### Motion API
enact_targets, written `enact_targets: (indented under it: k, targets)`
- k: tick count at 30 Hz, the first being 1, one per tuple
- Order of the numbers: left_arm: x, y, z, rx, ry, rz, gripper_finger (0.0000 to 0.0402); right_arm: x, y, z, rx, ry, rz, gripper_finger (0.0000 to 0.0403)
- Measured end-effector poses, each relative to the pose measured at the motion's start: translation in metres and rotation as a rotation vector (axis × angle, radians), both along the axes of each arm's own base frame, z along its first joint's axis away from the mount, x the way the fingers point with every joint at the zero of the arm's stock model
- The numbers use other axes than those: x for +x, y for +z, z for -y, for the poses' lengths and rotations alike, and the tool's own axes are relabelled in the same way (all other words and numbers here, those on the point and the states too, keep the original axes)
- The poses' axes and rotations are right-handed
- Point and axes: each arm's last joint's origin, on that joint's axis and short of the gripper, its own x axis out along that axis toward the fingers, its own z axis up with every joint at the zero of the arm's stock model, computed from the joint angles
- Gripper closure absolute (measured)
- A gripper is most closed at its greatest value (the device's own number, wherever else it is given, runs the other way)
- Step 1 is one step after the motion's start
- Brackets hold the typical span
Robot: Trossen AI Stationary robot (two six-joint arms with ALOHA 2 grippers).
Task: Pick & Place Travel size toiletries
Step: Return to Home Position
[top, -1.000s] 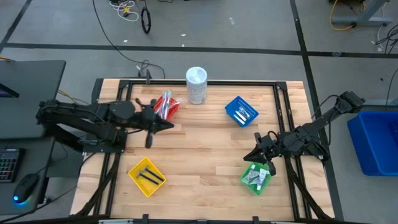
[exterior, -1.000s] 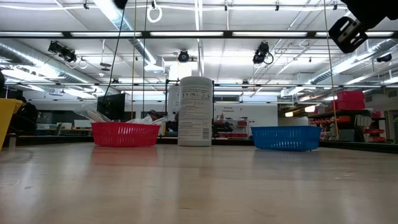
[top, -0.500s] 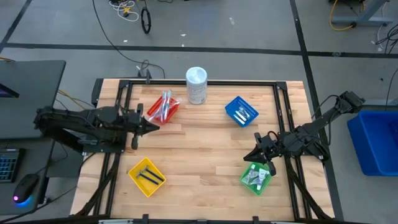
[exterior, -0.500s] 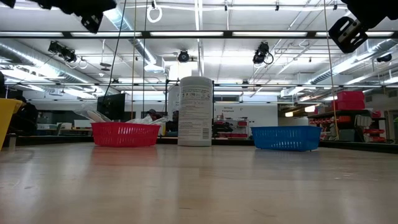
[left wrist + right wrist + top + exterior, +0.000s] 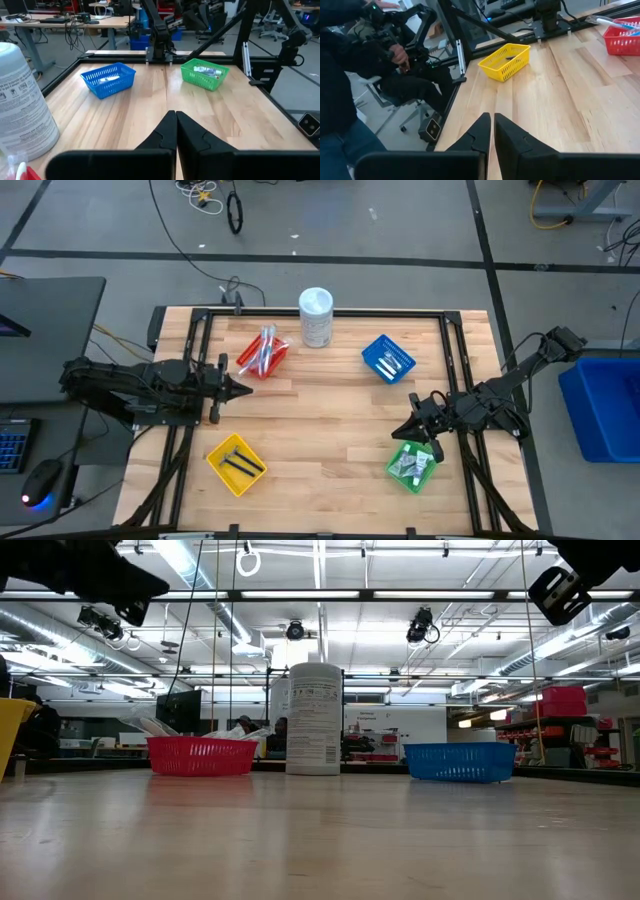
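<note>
- Left hand (image 5: 243,389), fingers pressed together on nothing, hovers over the left side of the table (image 5: 330,415), between the red basket (image 5: 201,756) and the yellow basket (image 5: 506,67), touching neither.
- Right hand (image 5: 399,430), likewise closed and empty, hangs over the right side, just beside the green basket (image 5: 201,82).
- One tall white container (image 5: 314,718) stands at the back edge between the red basket and the blue basket (image 5: 459,762), well apart from both hands.
- Slim sticks (image 5: 266,346) lie in the red basket, white pieces (image 5: 388,362) in the blue, white tubes (image 5: 207,71) in the green, and two black pieces (image 5: 238,464) in the yellow.
- Four baskets show from above. The low view catches the red and blue ones, plus a sliver of the yellow.
- Only the right wrist view shows a person (image 5: 340,75) beyond the table's edge.
</note>
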Motion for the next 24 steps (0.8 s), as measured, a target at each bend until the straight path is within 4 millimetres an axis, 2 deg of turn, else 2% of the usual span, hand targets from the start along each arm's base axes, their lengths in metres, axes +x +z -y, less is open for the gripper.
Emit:
enact_targets:
  k: [16, 24]
  targets:
    - [-0.002, -0.057, 0.002, -0.015, -0.075, 0.073, 0.04, 0.0, 0.0, 0.0, 0.0, 0.0, 0.001, 0.0373]
    - [-0.008, -0.07, 0.001, -0.026, -0.076, 0.151, 0.04, 0.0, 0.0, 0.0, 0.0, 0.0, 0.001, 0.0371]
